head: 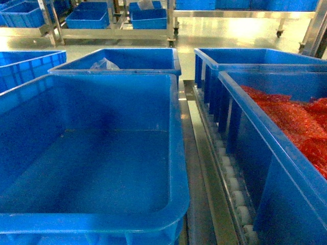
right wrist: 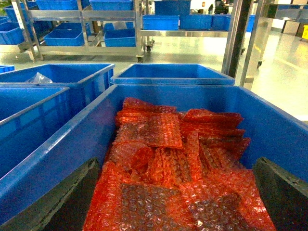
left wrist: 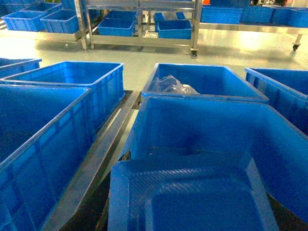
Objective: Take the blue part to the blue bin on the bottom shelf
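Observation:
The blue part (left wrist: pixel 192 202), a dark blue textured block with a sunken middle, fills the bottom of the left wrist view. My left gripper (left wrist: pixel 192 161) is shut on it; dark fingertips show at its left and right edges. The part hangs over the near end of the empty blue bin (left wrist: pixel 202 120), which is the big front-left crate (head: pixel 173 153) in the head view. This crate rests on the bottom shelf (head: pixel 232 189) of steel rails and white rollers. My right gripper (right wrist: pixel 178 192) is open, with its dark fingers (right wrist: pixel 72 192) far apart over red bubble wrap (right wrist: pixel 163 159). Neither gripper shows in the head view.
The crate (head: pixel 265 148) on the right holds the red bubble wrap. Behind the empty bin stands another crate (head: pixel 122 58) with a clear plastic bag (left wrist: pixel 171 85). More blue crates (left wrist: pixel 57 106) sit to the left. Steel racks with crates (head: pixel 97 20) stand across the aisle.

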Motion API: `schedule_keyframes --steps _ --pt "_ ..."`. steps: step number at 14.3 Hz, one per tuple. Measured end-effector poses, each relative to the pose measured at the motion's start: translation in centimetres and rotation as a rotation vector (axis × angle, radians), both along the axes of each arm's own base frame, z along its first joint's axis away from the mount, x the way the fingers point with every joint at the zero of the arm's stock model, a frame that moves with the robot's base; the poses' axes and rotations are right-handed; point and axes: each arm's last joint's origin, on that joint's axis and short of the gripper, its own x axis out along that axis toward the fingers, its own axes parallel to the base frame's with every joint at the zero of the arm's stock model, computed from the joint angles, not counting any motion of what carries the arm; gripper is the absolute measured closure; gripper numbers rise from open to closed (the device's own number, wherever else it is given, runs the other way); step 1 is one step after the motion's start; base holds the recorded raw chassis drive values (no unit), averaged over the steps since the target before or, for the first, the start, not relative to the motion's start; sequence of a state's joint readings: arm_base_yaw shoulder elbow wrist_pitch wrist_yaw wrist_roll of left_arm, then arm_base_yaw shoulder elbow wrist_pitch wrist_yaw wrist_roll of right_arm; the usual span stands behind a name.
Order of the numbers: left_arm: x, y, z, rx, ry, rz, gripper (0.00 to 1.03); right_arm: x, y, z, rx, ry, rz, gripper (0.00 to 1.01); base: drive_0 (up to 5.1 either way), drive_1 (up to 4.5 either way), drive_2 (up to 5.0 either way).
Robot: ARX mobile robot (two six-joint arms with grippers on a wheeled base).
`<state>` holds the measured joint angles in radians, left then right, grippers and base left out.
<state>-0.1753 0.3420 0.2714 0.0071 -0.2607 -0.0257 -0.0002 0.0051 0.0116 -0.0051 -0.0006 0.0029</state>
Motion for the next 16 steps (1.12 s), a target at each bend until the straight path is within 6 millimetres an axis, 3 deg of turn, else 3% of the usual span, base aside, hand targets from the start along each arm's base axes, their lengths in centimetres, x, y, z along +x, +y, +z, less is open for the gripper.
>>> schedule_keyframes --steps 16 --pt "0.0 0.0 0.0 0.0 0.0 0.0 0.59 0.0 0.0 0.0 0.0 0.0 0.0 0.03 0.0 0.0 0.0"
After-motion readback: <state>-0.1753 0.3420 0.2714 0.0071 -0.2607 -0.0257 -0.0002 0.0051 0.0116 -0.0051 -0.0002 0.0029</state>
